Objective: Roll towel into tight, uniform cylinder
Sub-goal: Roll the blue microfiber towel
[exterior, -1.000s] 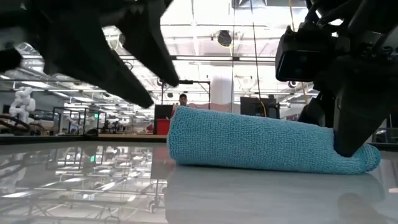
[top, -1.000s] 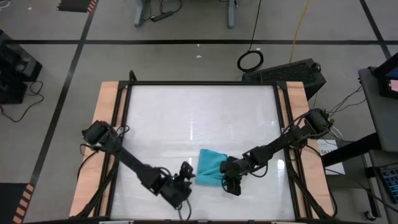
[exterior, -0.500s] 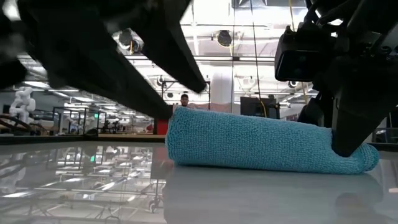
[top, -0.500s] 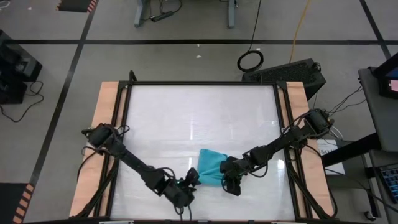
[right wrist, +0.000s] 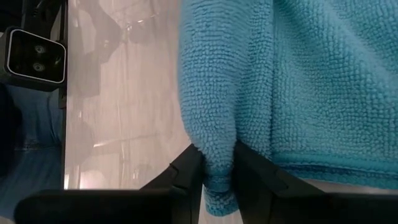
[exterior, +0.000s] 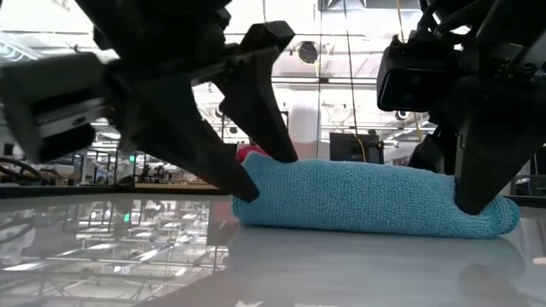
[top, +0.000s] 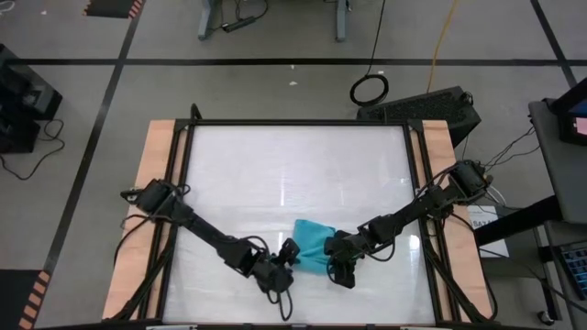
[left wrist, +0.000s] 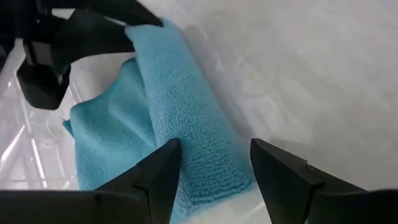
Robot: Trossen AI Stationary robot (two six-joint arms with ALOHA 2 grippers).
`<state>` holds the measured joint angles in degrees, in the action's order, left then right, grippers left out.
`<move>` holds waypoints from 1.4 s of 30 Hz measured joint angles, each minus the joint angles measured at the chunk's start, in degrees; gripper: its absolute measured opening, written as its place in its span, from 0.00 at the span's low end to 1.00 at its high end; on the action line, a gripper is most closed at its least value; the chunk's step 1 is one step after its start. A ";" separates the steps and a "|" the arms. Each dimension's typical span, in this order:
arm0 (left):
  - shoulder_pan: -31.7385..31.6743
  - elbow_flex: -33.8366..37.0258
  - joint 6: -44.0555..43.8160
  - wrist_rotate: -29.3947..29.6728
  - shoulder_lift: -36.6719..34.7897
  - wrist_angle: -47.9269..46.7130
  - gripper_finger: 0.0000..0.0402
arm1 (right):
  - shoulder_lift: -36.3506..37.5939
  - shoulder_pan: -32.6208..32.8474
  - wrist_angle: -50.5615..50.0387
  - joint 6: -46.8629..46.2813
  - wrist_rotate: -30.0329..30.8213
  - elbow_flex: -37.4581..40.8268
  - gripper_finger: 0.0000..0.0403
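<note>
white counter (top: 275,174) holds the towel (top: 312,246) near its front edge, partly rolled. right pincer (right wrist: 219,180) pinches one roll end; left pincer (left wrist: 214,180) is spread astride the other. imo clamp left first, then turn both evenly w/ steady tension

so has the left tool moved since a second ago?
Yes. In the high view the left tool has shifted right toward the towel, its open fingers now at the towel's left end.

I see bare white tabletop (top: 293,174) beyond the turquoise soft cloth towel (top: 310,243); both dark grippers crowd its ends.
</note>
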<state>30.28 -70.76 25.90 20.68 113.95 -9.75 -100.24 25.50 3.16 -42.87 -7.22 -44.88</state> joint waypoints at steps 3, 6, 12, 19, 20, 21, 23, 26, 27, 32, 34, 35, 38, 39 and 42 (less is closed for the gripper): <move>-1.22 0.00 -0.01 -1.31 0.00 0.01 0.50 | 0.01 0.00 0.02 -0.02 -0.02 0.00 0.18; -2.32 0.00 -0.01 -2.91 0.00 -0.03 0.50 | 0.01 0.00 0.07 -0.01 -0.02 0.00 0.18; -3.76 0.00 -0.58 -7.24 0.00 -0.32 0.50 | 0.43 -0.02 0.07 0.00 -0.11 0.01 0.18; -4.94 0.00 -1.82 -8.85 0.00 -1.29 0.50 | 4.15 -0.04 -2.50 1.36 0.62 0.15 0.18; -5.11 0.00 -2.27 -8.88 0.00 -1.45 0.50 | 4.92 -0.04 -3.10 1.54 0.74 0.15 0.18; -5.29 0.00 -2.88 -8.90 0.00 -1.51 0.50 | 5.77 0.02 -3.87 1.63 1.18 0.15 0.18; -5.62 0.00 -3.20 -9.52 0.00 -1.55 0.50 | 7.45 0.30 -6.05 1.88 2.43 0.15 0.18; -6.22 0.00 -4.51 -10.22 0.04 -1.41 0.50 | 10.30 0.91 -7.78 2.53 4.05 0.15 0.20; -6.41 0.00 -4.65 -10.49 0.34 -1.14 0.50 | 11.20 1.15 -8.33 2.77 4.57 0.15 0.21; -6.94 -0.12 -5.25 -11.86 2.85 0.18 0.50 | 13.94 2.44 -10.86 2.13 6.88 0.08 0.27; -6.97 -0.22 -5.78 -12.40 4.02 1.17 0.50 | 14.04 3.02 -13.01 1.31 7.37 0.04 0.30; -6.98 -0.24 -6.07 -12.83 4.50 1.62 0.50 | 14.04 3.23 -14.74 1.08 7.38 0.07 0.32; -7.06 -0.24 -6.14 -13.37 5.22 2.84 0.50 | 14.04 3.87 -17.41 1.34 7.38 0.07 0.35; -7.06 -0.23 -6.15 -13.44 5.29 3.11 0.50 | 14.04 4.40 -17.51 1.85 7.78 0.07 0.36; -7.14 -0.17 -6.13 -13.77 5.40 3.95 0.50 | 14.07 6.97 -16.96 4.70 10.96 -0.37 0.37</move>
<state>23.13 -70.94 19.77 6.92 119.35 -5.80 -86.17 32.47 -13.80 -38.17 3.73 -45.25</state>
